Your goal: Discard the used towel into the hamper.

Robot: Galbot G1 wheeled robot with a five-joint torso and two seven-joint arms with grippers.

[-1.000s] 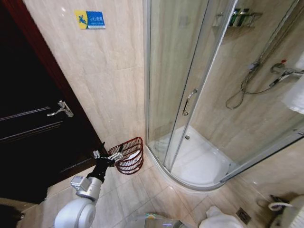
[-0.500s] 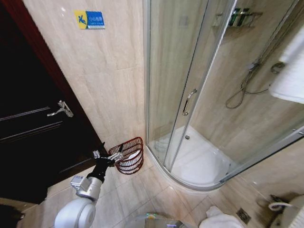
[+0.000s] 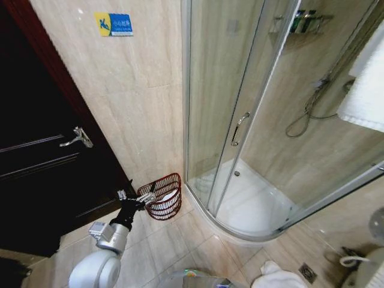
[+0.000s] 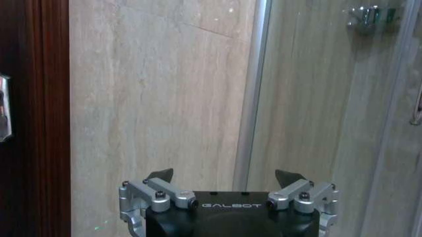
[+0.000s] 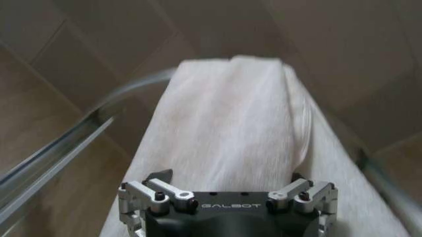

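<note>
White terry cloth, the used towel (image 3: 367, 90), now hangs large at the far right of the head view, higher and closer than a second ago, but it is not gripped yet. In the right wrist view the right pincer (image 5: 228, 178) has its jaws spread around the towel's fold. The hamper (image 3: 162, 195) sits on the floor, low at left beside the shower enclosure (image 3: 240, 120), with the left pincer (image 3: 144, 197), jaws apart and empty, just beside its rim. The carry across remains.
</note>
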